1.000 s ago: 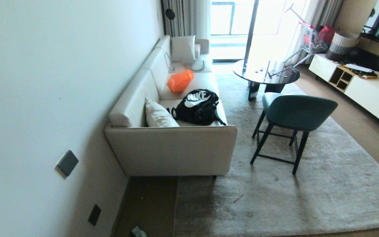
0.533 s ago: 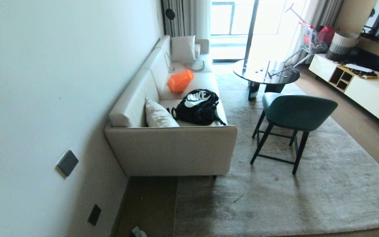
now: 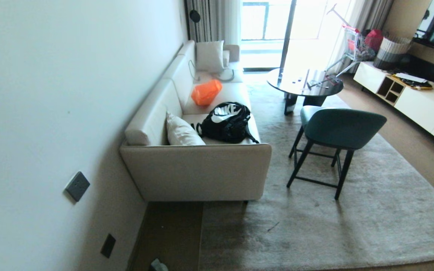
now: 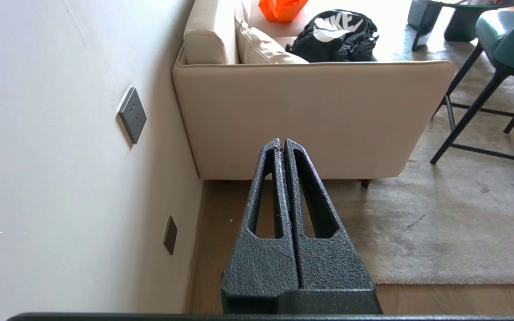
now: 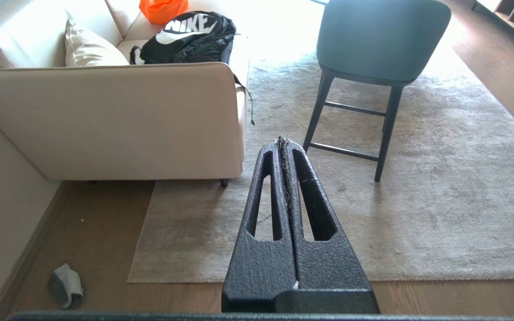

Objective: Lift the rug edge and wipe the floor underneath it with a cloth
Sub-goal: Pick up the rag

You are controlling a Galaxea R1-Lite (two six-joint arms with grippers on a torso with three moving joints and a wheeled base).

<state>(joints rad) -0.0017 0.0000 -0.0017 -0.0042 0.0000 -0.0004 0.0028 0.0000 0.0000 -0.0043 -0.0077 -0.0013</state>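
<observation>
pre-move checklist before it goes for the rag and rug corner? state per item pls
1. Small grey-blue microfibre cloth located, lying on the brown wood-plank floor near the wall: ok.
2. Grey-beige rug corner flat, nothing resting on it: ok.
3. Left tool shut and empty: ok.
4. Right tool shut, holding nothing, though fibres cling between its fingers: ok.
5. Both arms absent from the head view, cloth at its bottom edge: not ok.
6. Dirt under the rug: cannot tell.

The room is viewed from high up by the head camera; the sofa end and rug are shared with both lower, forward-facing wrist views.
</observation>
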